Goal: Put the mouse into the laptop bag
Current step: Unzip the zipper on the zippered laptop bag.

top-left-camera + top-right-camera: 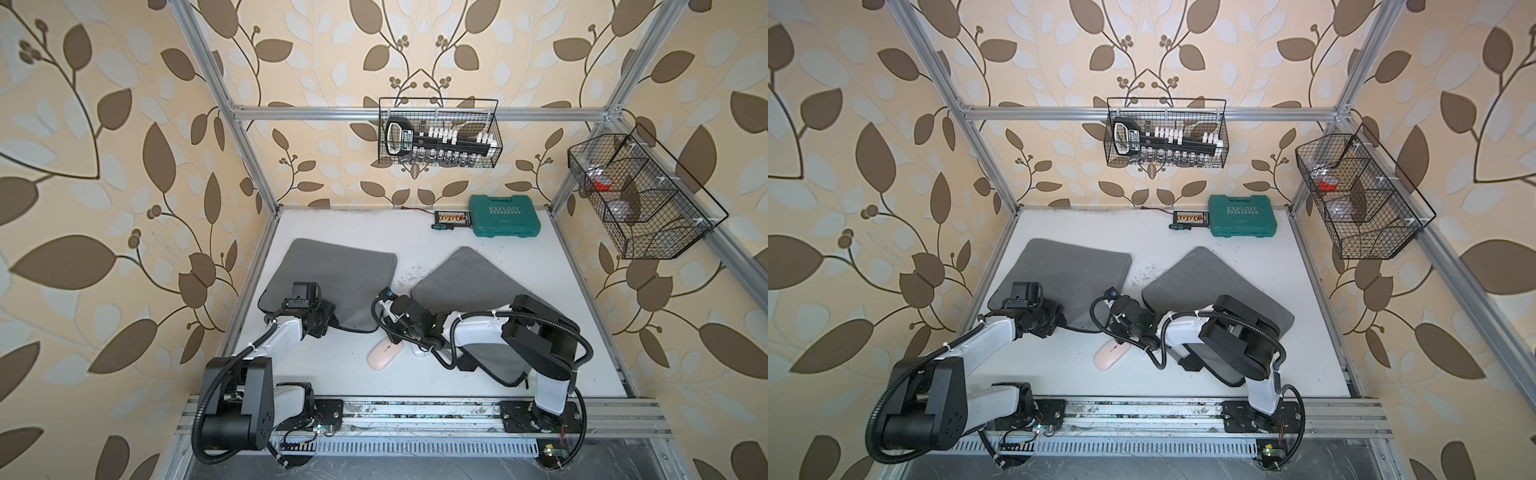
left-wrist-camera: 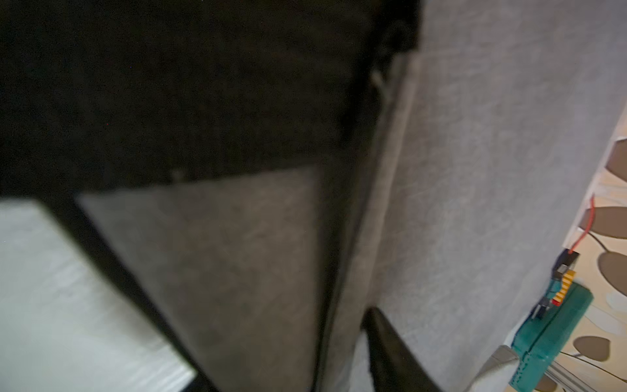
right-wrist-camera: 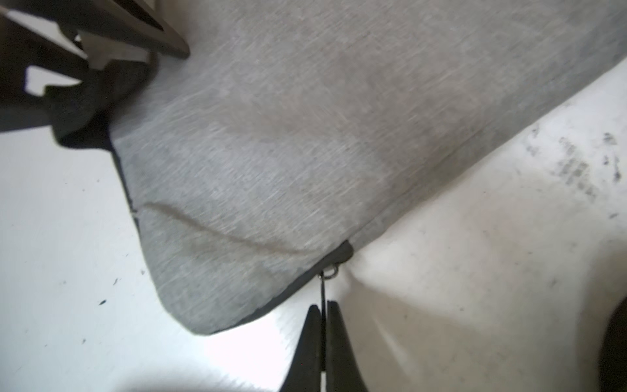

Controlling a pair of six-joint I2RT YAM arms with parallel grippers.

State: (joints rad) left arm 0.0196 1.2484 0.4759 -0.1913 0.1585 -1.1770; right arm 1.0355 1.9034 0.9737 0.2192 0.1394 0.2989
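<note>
- While the right gripper [image 1: 395, 336] sat low over the table [image 1: 332, 374], both top views showed the pink mouse [image 1: 385, 353] [image 1: 1111, 356] lying flat just beside it, toward the arm bases. The mouse was outside the grey laptop bag [image 1: 332, 266] and well apart from the left gripper [image 1: 322, 326], which sat at the middle of that bag's near edge. The mouse looked light, hard and smooth-shelled, so probably slippery. Its two long flanks at mid-length seemed the safest place to pinch.
- From the left wrist, everything was blurred. Grey bag fabric [image 2: 492, 169] and a dark seam ran beside one black finger [image 2: 390, 339], and I could not tell how wide the jaws stood.
- From the right wrist, the right gripper [image 3: 322, 315] had its jaws pressed together on the thin zipper pull cord [image 3: 322, 292]. The metal ring [image 3: 330, 271] at the bag's corner sat just ahead of the tips. The bag looked soft and floppy, so its mouth would likely sag unless held open.
</note>
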